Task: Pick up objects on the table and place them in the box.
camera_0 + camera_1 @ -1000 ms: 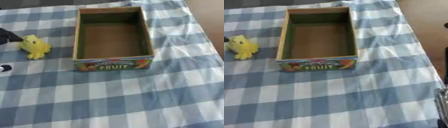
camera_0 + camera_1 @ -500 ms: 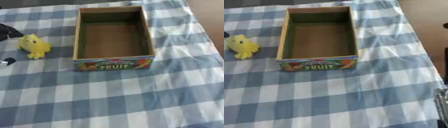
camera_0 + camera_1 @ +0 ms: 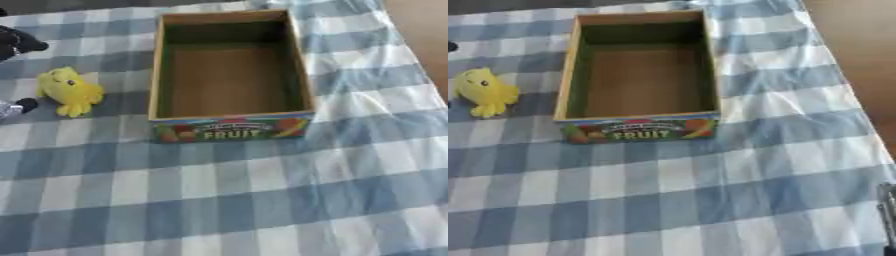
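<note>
The yellow toy (image 3: 68, 91) lies on the checked cloth (image 3: 227, 200) just left of the box (image 3: 229, 75), apart from its left wall and level with the box's near half. It is soft-looking and rounded, with small lobes at its lower end.

The box is open-topped cardboard, brown inside, with nothing visible in it. Its near wall carries a coloured label reading "FRUIT" (image 3: 231, 133). It stands square on the surface, labelled side facing the camera.

The left hand (image 3: 17, 42) shows at the view's left edge, beyond the toy from the box. Only dark parts of it are in frame: one black piece above the toy and a smaller black-and-silver fingertip (image 3: 19, 106) just beside the toy's lower left. Neither clearly touches the toy. The fingers are spread.

A thin silver and black sliver (image 3: 887, 210), probably the right hand, shows at the lower right edge, well away from the box; its fingers cannot be made out.
</note>
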{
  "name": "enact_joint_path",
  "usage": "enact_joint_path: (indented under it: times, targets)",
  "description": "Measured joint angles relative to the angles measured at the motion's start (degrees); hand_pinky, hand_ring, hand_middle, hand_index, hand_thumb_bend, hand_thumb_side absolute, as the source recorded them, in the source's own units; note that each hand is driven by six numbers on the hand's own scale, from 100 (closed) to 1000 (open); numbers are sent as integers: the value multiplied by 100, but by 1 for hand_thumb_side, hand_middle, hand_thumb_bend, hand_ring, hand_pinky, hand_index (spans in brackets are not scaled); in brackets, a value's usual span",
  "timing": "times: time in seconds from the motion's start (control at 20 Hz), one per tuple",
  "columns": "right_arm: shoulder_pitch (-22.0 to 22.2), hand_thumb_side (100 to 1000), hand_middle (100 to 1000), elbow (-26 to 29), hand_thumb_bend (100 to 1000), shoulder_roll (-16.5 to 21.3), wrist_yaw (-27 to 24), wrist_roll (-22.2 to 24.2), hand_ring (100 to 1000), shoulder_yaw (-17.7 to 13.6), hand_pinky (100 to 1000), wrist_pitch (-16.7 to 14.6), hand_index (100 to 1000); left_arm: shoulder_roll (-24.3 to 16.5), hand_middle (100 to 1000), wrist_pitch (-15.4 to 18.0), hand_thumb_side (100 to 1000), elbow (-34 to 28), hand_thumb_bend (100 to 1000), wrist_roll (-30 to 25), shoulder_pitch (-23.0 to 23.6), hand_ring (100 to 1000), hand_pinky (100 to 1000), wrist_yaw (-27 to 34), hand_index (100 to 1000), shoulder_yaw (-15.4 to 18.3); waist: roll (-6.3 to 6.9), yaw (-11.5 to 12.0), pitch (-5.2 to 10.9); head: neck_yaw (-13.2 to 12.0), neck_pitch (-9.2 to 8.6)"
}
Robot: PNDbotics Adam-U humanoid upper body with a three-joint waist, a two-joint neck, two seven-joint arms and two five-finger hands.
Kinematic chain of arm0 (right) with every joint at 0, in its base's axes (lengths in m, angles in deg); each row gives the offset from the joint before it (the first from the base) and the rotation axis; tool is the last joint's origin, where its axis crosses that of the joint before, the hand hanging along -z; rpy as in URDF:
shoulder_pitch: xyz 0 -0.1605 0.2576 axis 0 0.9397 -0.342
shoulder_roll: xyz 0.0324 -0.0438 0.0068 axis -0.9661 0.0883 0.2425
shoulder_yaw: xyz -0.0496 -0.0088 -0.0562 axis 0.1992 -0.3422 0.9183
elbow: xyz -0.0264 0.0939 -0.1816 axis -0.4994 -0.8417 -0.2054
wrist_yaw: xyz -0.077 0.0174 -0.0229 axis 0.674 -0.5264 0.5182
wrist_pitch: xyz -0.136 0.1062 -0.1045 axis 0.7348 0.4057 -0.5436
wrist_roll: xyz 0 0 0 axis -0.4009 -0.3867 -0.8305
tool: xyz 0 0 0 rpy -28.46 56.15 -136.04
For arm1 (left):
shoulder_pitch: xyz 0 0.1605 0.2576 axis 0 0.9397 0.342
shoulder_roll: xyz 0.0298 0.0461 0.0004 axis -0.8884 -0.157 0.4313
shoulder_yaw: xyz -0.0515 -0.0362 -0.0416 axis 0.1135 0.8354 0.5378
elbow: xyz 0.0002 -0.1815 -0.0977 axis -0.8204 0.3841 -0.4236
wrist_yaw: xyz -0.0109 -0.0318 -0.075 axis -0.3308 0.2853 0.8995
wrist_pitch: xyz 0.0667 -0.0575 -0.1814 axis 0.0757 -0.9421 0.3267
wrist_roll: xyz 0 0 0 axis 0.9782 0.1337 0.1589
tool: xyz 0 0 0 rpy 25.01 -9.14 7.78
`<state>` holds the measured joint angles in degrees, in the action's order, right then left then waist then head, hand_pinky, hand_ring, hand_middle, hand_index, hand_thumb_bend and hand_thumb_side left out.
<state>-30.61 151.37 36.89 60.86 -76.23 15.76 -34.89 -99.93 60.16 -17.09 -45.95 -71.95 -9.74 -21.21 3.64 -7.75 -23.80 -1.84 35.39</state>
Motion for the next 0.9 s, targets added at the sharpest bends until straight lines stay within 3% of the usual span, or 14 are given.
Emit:
enact_joint_path:
  times: [0.5, 0.9]
  targets:
    - [-44, 740, 558, 0, 100, 0, -1, 13, 905, 0, 1000, -10, 845, 100, 822, -1, 349, 450, 432, 396, -241, 883, 873, -519, 995, -53, 31, -121, -60, -16, -88]
    - [-50, 743, 557, 0, 100, -3, -8, 25, 906, 1, 1000, -19, 845, 150, 820, 3, 316, 947, 441, 1003, -338, 881, 876, -1409, 985, -93, 80, -179, -92, -50, -145]
